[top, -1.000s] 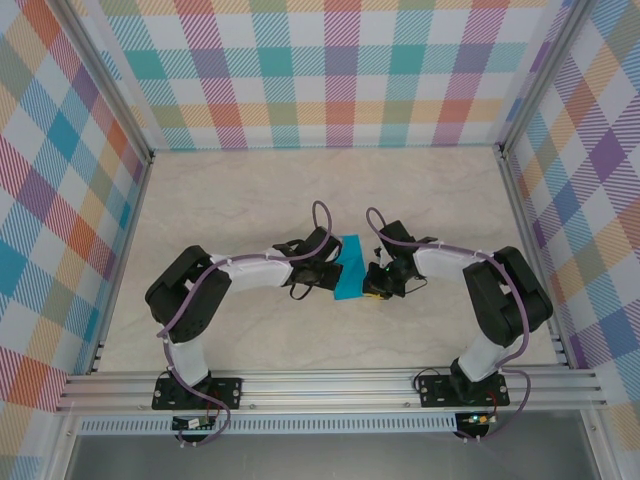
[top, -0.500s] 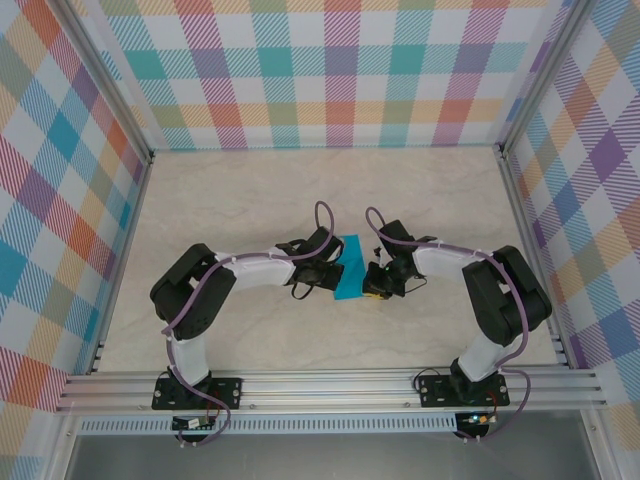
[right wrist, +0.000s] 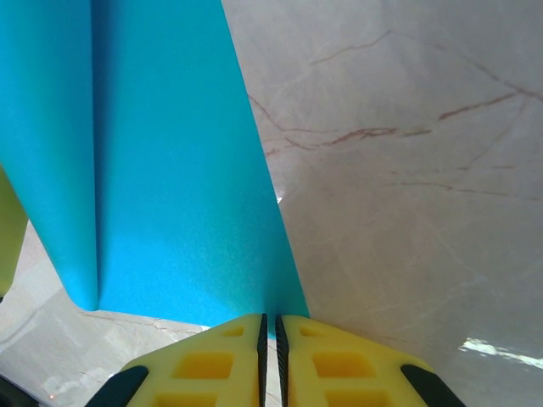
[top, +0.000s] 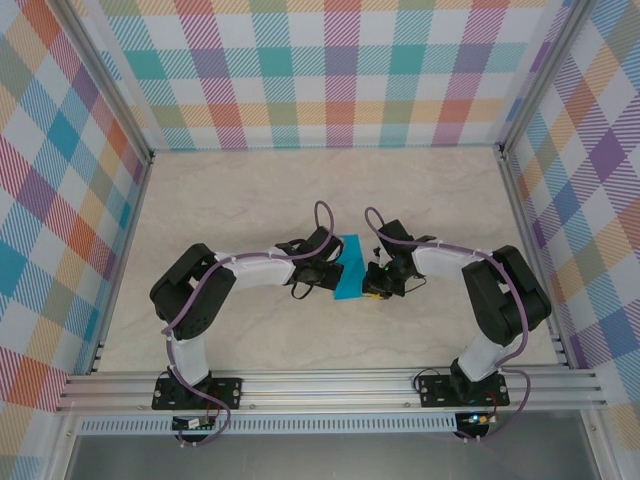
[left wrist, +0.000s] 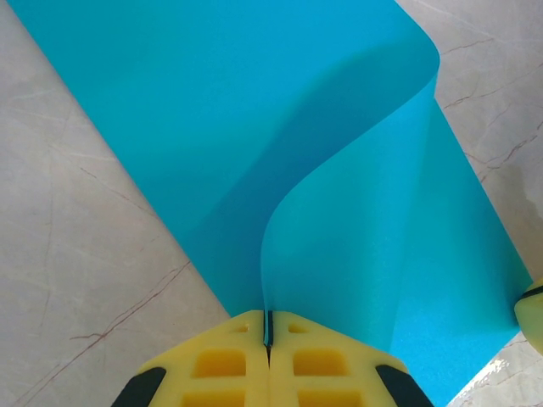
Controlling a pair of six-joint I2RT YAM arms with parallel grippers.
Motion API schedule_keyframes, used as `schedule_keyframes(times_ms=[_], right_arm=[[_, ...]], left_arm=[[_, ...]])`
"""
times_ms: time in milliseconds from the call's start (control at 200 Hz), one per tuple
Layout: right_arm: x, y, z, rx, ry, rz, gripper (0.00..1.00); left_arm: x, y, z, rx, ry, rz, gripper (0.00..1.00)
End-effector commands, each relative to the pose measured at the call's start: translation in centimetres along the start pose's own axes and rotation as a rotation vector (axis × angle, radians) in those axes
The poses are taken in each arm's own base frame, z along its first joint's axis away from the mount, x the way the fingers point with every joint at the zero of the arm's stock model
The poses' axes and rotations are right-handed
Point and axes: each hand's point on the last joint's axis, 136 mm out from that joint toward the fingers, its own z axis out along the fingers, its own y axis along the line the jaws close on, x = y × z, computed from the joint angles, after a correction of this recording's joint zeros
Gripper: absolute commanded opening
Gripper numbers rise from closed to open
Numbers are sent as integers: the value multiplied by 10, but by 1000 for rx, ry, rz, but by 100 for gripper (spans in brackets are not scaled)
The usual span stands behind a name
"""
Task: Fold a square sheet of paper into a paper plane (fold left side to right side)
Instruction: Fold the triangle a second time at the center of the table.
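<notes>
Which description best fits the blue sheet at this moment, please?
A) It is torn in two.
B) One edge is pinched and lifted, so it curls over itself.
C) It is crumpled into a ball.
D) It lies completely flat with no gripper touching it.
B: the left gripper pinches an edge of the square sheet of paper, which curves smoothly over.

Lab cell: aluminium frame [top: 330,385], plaid walls [top: 330,70]
</notes>
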Motion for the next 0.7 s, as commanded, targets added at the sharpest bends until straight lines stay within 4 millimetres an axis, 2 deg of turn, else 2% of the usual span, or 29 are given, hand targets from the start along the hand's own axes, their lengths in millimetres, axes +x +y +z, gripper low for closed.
schedule_keyframes(times_ms=[0, 150, 305, 485, 695], right_arm=[[3, -3, 5, 28, 19, -19, 15], [-8, 23, -19, -91, -41, -43, 16], [-19, 39, -48, -179, -119, -50, 14], [-39, 69, -41, -329, -121, -23, 6], [-58, 83, -27, -348, -105, -17, 5]], left_arm=[[2, 8, 0, -15, 17, 5, 2], [4, 8, 2, -13, 26, 8, 2], [5, 7, 3, -8, 33, 11, 1], [5, 6, 3, -1, 36, 10, 1], [6, 6, 3, -6, 40, 14, 1]])
